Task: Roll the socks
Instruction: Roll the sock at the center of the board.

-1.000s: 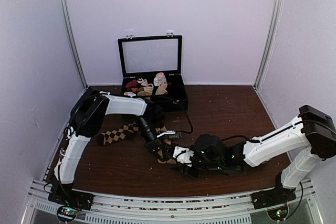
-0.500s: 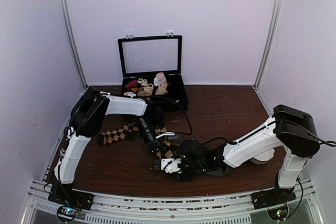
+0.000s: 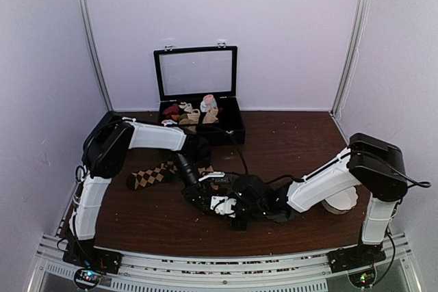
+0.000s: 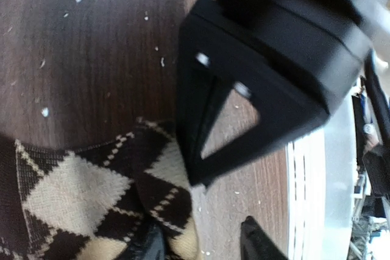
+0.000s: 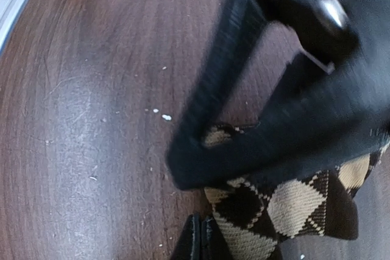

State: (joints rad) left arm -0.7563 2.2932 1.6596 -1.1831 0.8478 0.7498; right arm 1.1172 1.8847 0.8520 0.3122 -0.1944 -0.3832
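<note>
The left gripper (image 4: 201, 245) is standing with jaws parted over the socks (image 4: 79, 187), while the right gripper (image 5: 198, 238) is squeezing fully closed at their edge (whether it is pinching fabric is hidden).

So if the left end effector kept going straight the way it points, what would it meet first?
Probably the edge of the argyle sock right in front of it, with the right end effector close behind; depth is unclear.

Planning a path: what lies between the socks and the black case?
The left arm's white link crosses above bare table there, per the top view.
</note>
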